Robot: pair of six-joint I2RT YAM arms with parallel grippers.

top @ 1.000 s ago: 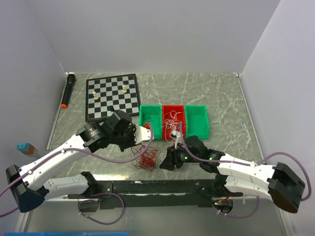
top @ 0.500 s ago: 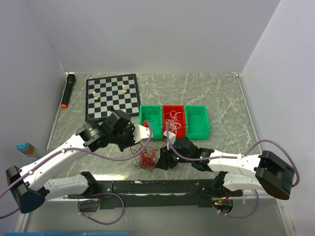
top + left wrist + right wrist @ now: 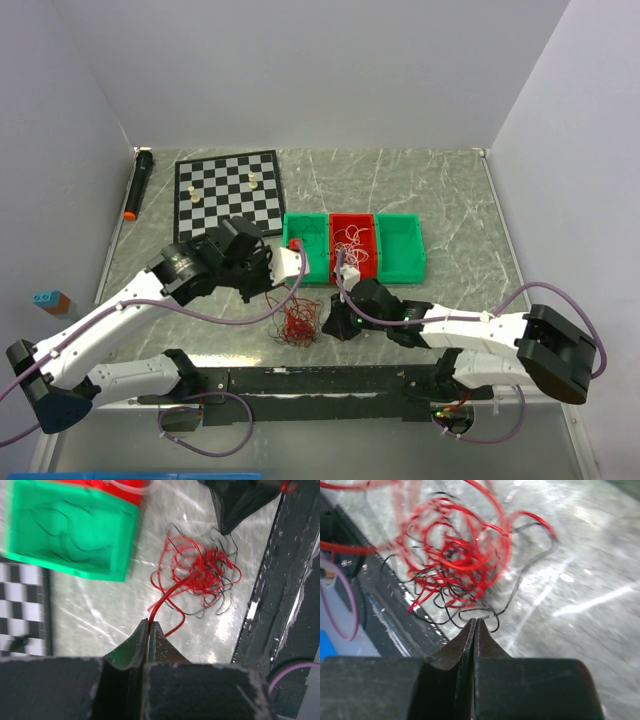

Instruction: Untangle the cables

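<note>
The cables (image 3: 300,325) lie in a red heap on the counter (image 3: 450,190), just behind the black rail (image 3: 300,381). The right claw (image 3: 475,622) is pinched shut at their right side, by dark loops. I can't tell if it grips any. The left claw (image 3: 149,624), farther back, squeezes one red strand. The bins (image 3: 400,245) stand close behind it, so I think sideways has more room.

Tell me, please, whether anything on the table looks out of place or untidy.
The cables stand out: a loose red-and-dark tangle sprawled on the table by the front rail. Thin pale strands also sit heaped in the red bin, and a black marker lies along the left edge. Nothing looks damaged.
</note>
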